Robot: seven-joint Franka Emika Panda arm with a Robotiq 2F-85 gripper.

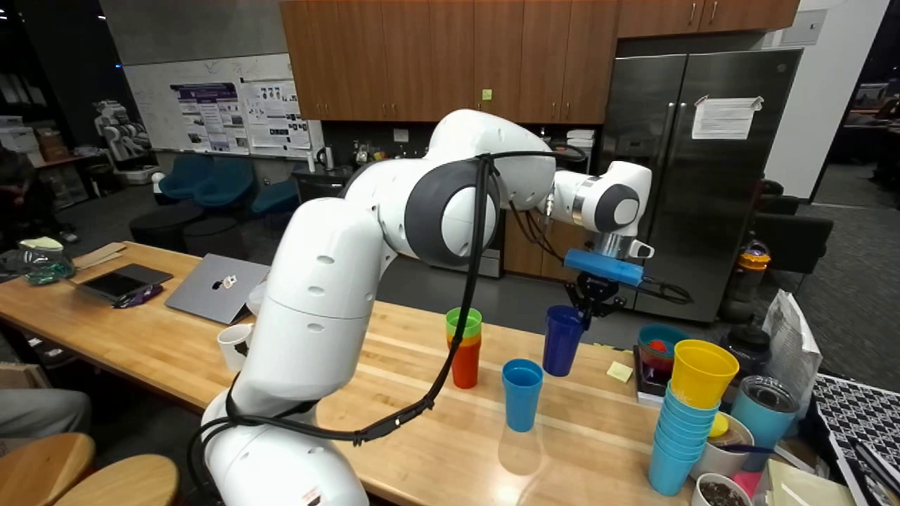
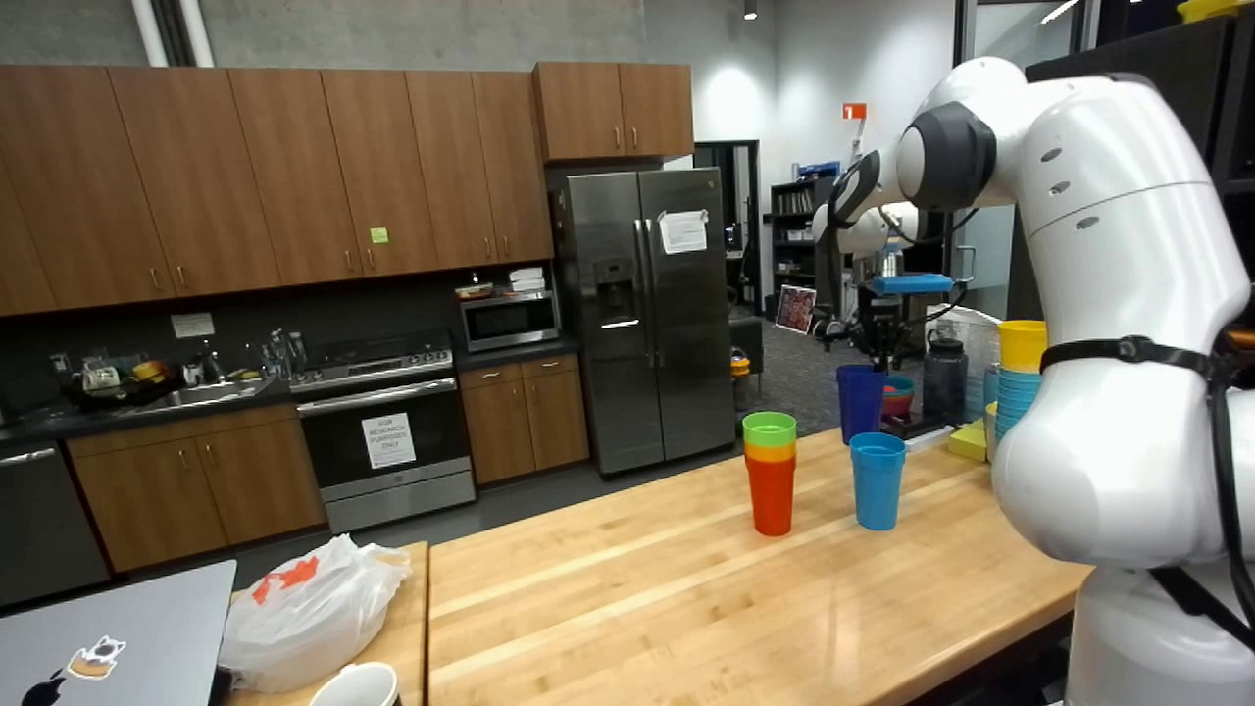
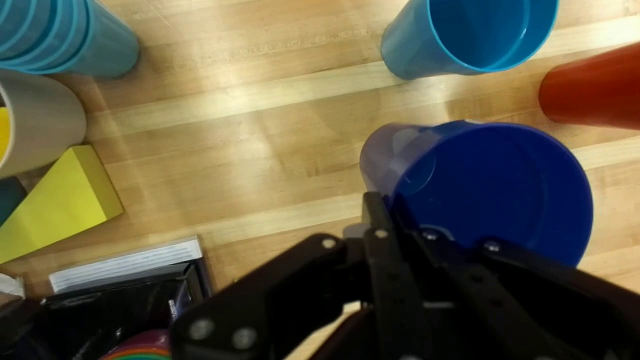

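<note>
Dark-blue cup (image 3: 500, 185) | rim clenched in gripper (image 3: 387, 200) | light-blue cup (image 1: 522, 400) and red-orange-green stack (image 2: 771, 480) near | base clear of table (image 1: 598, 443)

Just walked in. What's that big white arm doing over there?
A robot arm has its jaws closed on a dark blue cup at its rim. The cup is clear of the table below. A light blue cup and a stack of green, orange and red cups stand nearby, not held.
</note>
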